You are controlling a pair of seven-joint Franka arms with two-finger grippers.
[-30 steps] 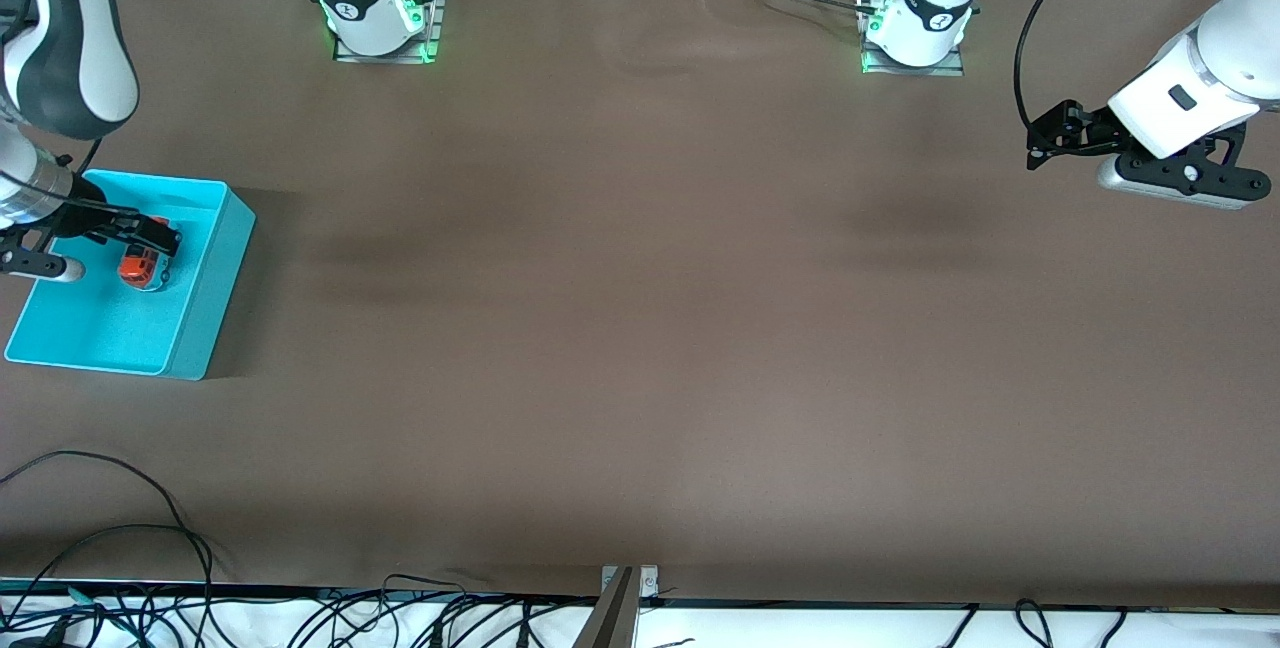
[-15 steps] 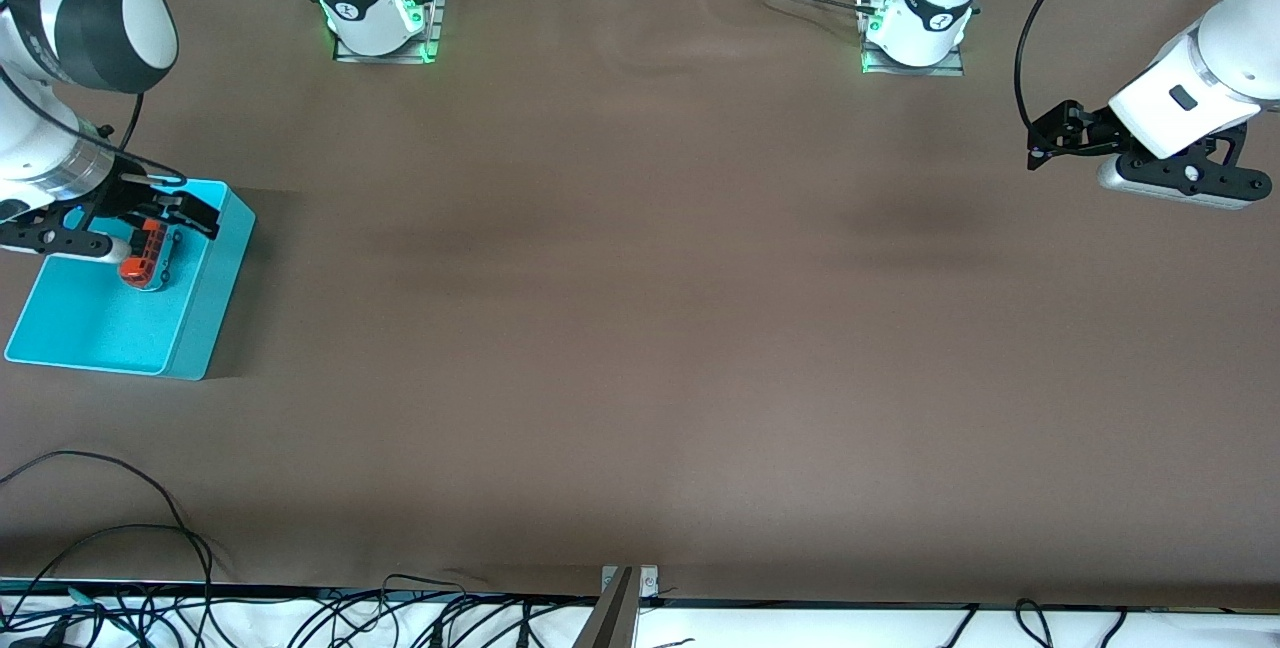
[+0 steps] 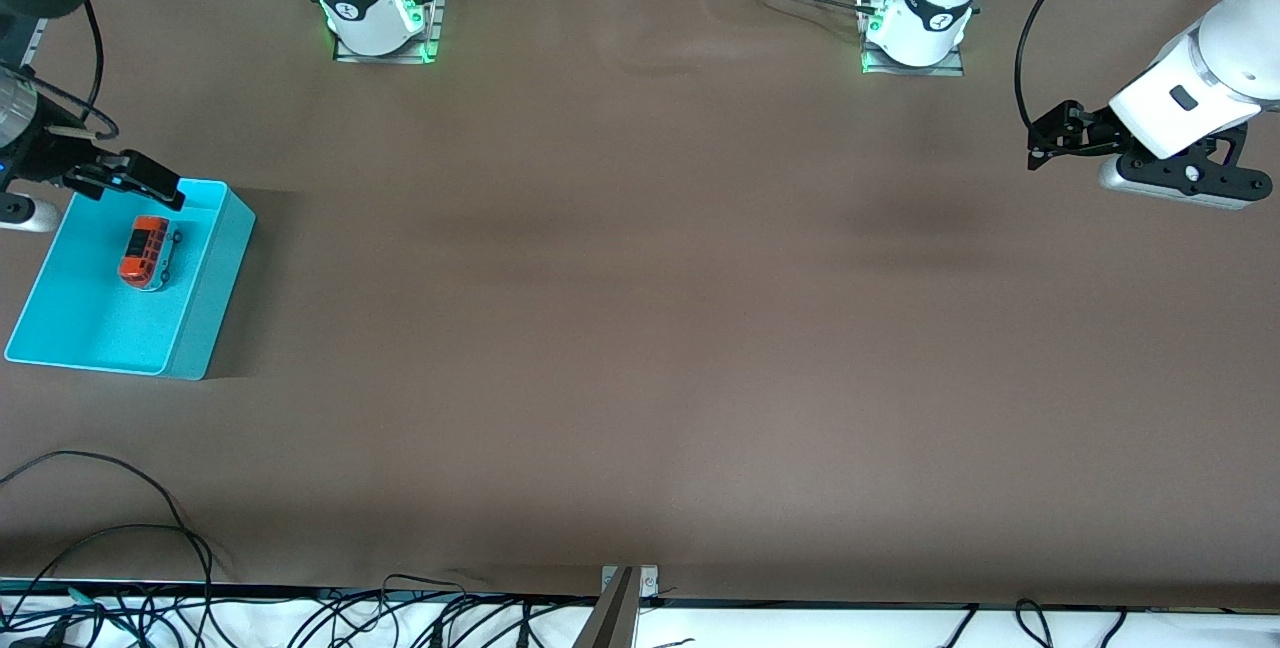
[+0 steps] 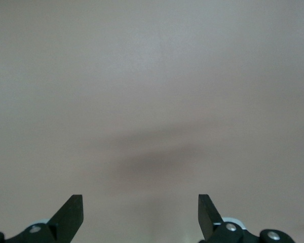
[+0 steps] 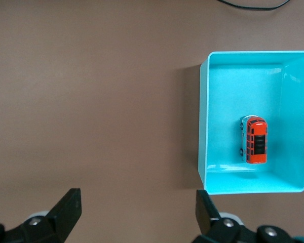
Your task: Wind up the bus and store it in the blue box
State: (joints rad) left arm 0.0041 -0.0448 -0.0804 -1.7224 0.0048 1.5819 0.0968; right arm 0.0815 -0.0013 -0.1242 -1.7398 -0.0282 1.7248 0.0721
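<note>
Brown table [image 3: 640,328], bus [image 3: 146,250] inside blue box [image 3: 205,298].

Bus [image 3: 146,251] inside blue box [image 3: 205,268]

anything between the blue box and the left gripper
Nothing: the front view shows only bare brown table between the blue box, holding the bus, and the open left gripper waiting over the table's other end.

The front view looks down from high across the tabletop [image 3: 640,328]. Both wrist views face straight down. The right wrist and front views share the blue box [image 5: 207,126].
</note>
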